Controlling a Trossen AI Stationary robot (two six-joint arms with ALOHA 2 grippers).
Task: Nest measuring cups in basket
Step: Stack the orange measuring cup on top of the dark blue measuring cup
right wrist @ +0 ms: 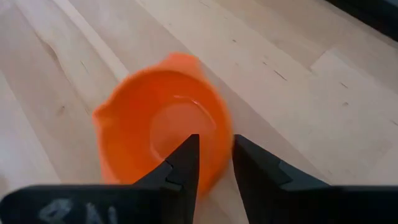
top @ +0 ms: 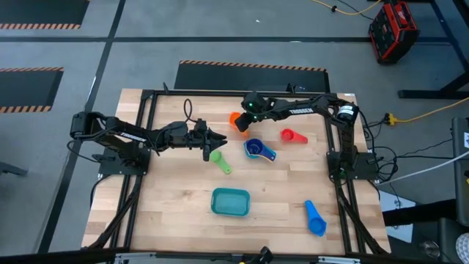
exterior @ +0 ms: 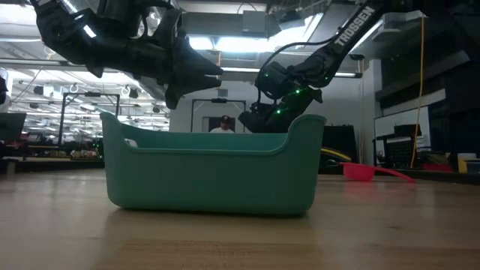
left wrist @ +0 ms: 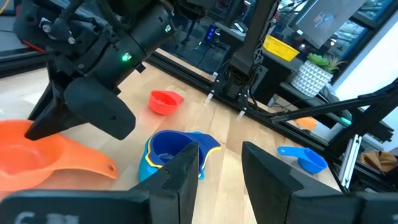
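On pale grained wood, round glossy orange cup point(right wrist: 163, 134), handle unseen.

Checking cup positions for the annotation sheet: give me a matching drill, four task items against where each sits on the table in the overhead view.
Things:
1. orange cup
2. green cup
3. lone blue cup
4. basket

Places:
A. near edge of the table, centre, nothing inside
B. under the right gripper
C. near right corner, apart from the others
D. just below the left gripper

Pairs: 1-B, 2-D, 3-C, 4-A
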